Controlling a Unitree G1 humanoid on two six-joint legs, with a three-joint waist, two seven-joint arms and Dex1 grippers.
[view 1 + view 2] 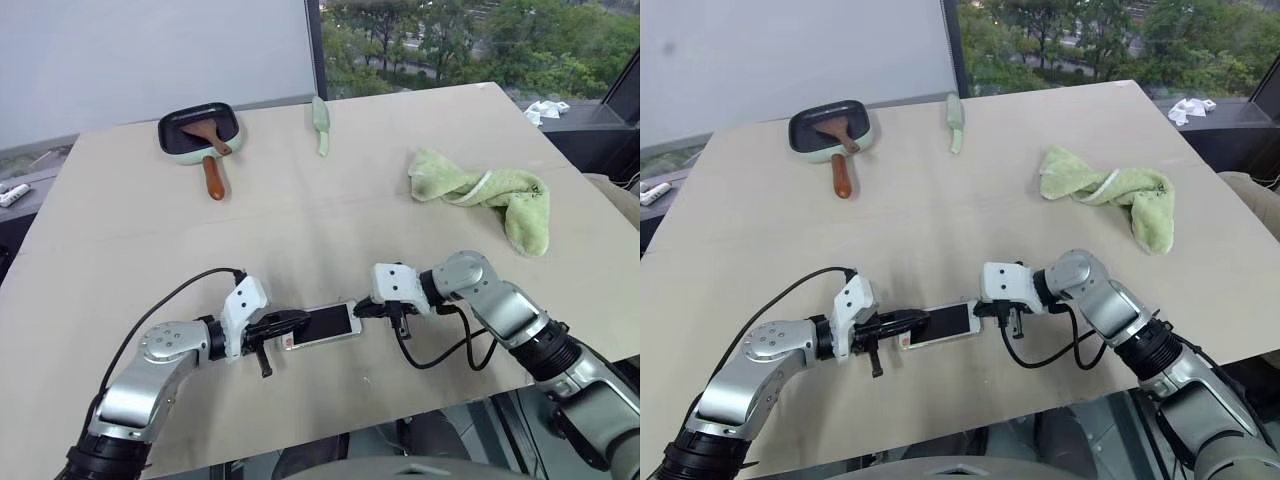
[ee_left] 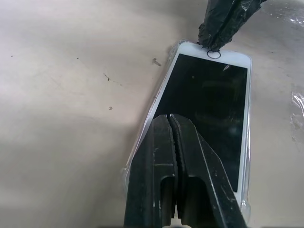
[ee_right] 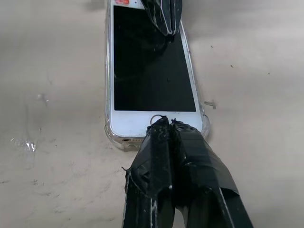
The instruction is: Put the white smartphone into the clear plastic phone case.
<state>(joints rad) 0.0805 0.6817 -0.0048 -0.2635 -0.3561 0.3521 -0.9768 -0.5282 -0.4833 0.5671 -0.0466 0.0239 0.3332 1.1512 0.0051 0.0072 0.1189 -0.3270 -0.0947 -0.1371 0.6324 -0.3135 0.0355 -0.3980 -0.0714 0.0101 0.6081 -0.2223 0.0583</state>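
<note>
The thin clear plastic phone case is hard to make out, showing as a faint rim around the slim white smartphone with a black screen, which lies flat inside it near the front edge of the pale beige table beside a window. The left gripper and right gripper, both clenched and grasping nothing, reach inward, fingertips pressing on opposite ends of the phone.

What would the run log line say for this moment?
phone: white smartphone lying in clear plastic phone case | left gripper: shut, on screen | right gripper: shut, at home-button end
</note>
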